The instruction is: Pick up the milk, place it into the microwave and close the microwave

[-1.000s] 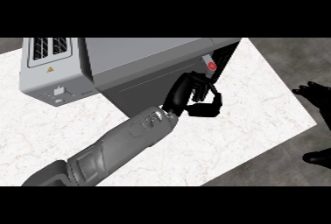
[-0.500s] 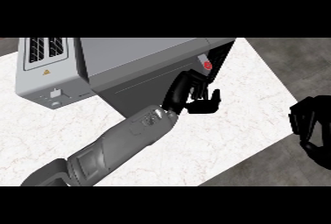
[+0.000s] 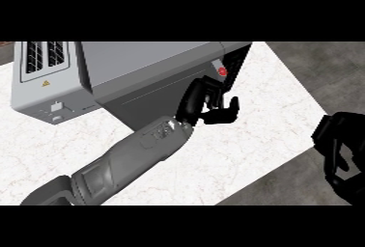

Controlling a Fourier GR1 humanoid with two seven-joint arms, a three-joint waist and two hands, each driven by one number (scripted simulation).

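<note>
Now, in the head view, your left hand (image 3: 206, 103) sits at the centre of the frame, its grey forearm running up from the lower left corner. The fingers are curled against the dark door of the microwave (image 3: 135, 72), close to the right end where the control strip with the red button (image 3: 222, 71) shows. They hold nothing that you can see; the thumb sticks out to the right over the white marble desk (image 3: 264, 111). Compared with half a second ago this hand has barely shifted: same spot on the door, same curl.

The microwave fills the upper left of the frame, lying at a slant, with a pale grey slotted toaster beside it (image 3: 46, 57) toward the upper left corner. The door looks shut or nearly so; you cannot tell for certain from this angle.

Your right hand (image 3: 342, 154) is the clear change. A second ago only a bit of it showed at the right edge; half a second ago it had come further in; now it looms large at the lower right edge, over the dark floor beside the desk. Its fingers look bent, but whether they are closed you cannot tell.

The milk is nowhere in view, so you cannot say where it is.
</note>
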